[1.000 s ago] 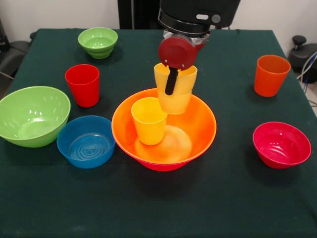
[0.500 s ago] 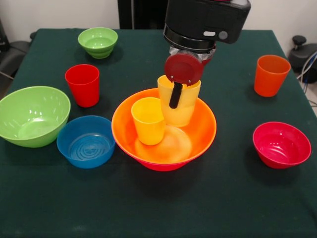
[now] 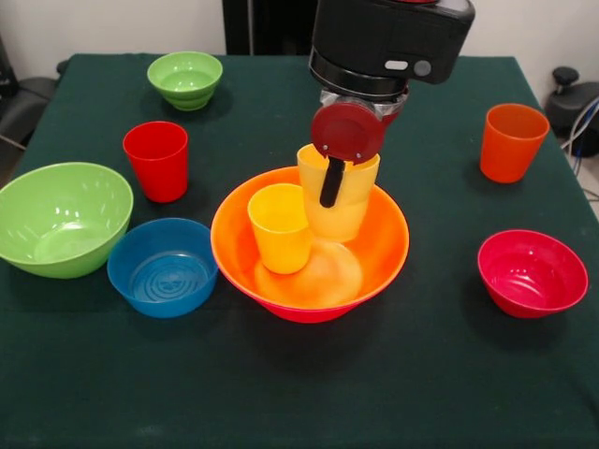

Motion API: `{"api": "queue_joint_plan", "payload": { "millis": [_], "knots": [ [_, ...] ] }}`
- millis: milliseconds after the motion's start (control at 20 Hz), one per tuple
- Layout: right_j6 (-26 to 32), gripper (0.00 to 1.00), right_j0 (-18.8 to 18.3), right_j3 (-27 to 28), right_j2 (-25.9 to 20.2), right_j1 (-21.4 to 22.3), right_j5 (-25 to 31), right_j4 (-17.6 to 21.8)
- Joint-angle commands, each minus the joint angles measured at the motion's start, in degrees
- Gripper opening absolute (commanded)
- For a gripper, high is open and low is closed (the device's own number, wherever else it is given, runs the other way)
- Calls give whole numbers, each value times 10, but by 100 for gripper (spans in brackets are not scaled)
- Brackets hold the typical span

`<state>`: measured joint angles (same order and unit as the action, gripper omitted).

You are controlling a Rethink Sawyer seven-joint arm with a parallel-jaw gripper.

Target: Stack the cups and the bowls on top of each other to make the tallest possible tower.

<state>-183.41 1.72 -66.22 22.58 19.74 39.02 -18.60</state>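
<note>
My gripper (image 3: 331, 198) hangs over the large orange bowl (image 3: 386, 267), shut on the rim of a yellow cup (image 3: 351, 208). One black finger (image 3: 330, 182) runs down the cup's near wall. The held cup sits upright, low inside the bowl toward its far side; I cannot tell whether its base touches the bowl. A second yellow cup (image 3: 281, 227) stands upright in the same bowl, just left of the held one. A pink-red edge shows beneath the orange bowl's bottom.
On the left are a red cup (image 3: 156, 159), a large green bowl (image 3: 61, 217) and a blue bowl (image 3: 162, 267). A small green bowl (image 3: 185, 79) sits far left. An orange cup (image 3: 512, 140) and a red bowl (image 3: 532, 271) are on the right.
The gripper has carried the yellow cup a little right and down, deeper into the orange bowl. Over the last half second it has hardly moved.
</note>
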Motion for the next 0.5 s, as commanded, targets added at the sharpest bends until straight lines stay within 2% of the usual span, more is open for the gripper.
{"api": "queue_joint_plan", "payload": {
  "millis": [50, 500],
  "knots": [
    [26, 0, 7, 35, -29, -30, 51, 40],
    [35, 0, 2, 28, -36, -40, 28, 38]
  ]
}}
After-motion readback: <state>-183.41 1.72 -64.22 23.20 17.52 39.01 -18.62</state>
